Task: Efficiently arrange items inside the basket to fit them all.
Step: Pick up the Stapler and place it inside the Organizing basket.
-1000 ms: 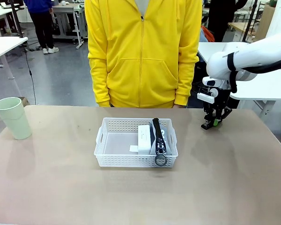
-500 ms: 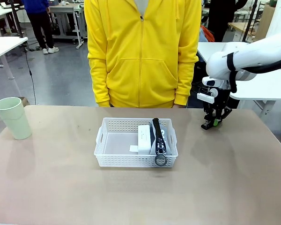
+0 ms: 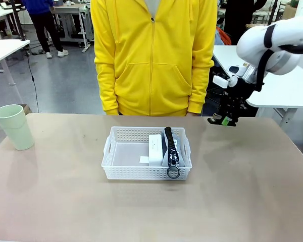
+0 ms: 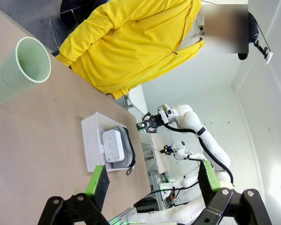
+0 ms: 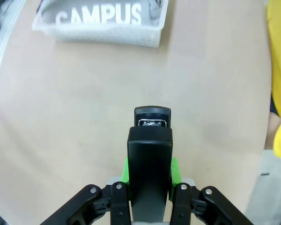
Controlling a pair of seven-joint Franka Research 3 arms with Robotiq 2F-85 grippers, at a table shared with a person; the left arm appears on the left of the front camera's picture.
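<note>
Two of four packed: white rectangular box (image 3: 155, 147) and grey pouch (image 3: 175, 151) side by side in the right half of the white basket (image 3: 107, 151), mid-bench (image 3: 242, 196). Small black stapler (image 5: 150, 145) clamped in the right end effector (image 3: 223, 120), up off the bench, well right of the basket. Pale green cup (image 3: 13, 126) out on the far left edge, not yet handled. Left end effector (image 4: 152, 180) spread wide, empty. Left to do, by the look of it: stapler in, then cup, into the free left half.
</note>
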